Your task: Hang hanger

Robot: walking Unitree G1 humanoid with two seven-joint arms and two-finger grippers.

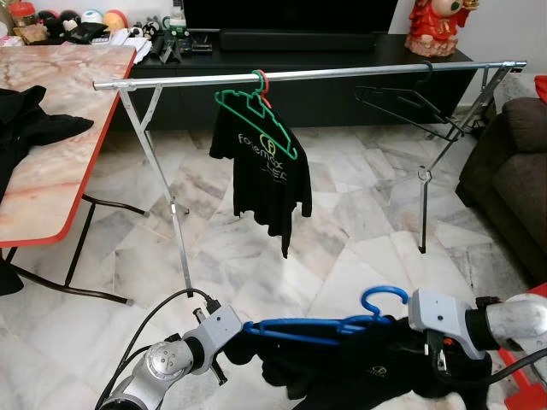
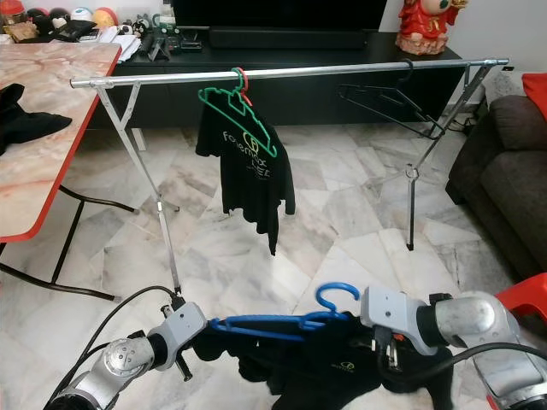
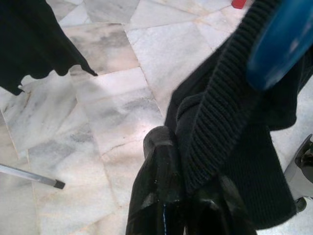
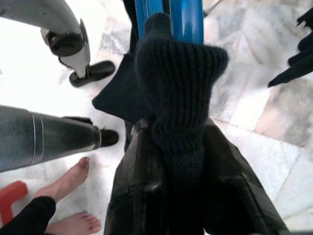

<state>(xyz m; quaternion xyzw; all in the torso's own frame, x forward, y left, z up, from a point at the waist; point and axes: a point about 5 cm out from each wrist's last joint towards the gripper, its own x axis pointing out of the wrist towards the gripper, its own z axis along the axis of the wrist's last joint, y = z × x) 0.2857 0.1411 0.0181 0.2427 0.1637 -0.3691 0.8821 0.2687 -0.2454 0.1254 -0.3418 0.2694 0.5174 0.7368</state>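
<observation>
1. A folding table (image 1: pixel 60 128) with a marble-look top and red edge stands at the left, black cloth (image 1: pixel 30 128) lying on it.
2. A dark sofa (image 1: pixel 513 179) sits at the right.
3. A red figurine (image 1: pixel 438 26) stands on the black TV cabinet (image 1: pixel 342 51).
4. A person's bare feet (image 4: pixel 68 196) rest on the marble floor (image 1: pixel 359 231).

The two eye views look forward and down from the robot's head at the metal clothes rail (image 1: pixel 308 75), which stands across the marble floor (image 1: pixel 231 248) some way ahead. Each wrist view looks close along its own black fingers (image 3: pixel 159 196) at dark knit cloth (image 4: pixel 178 73), sharing that floor and the blue hanger (image 2: pixel 282 323).
</observation>
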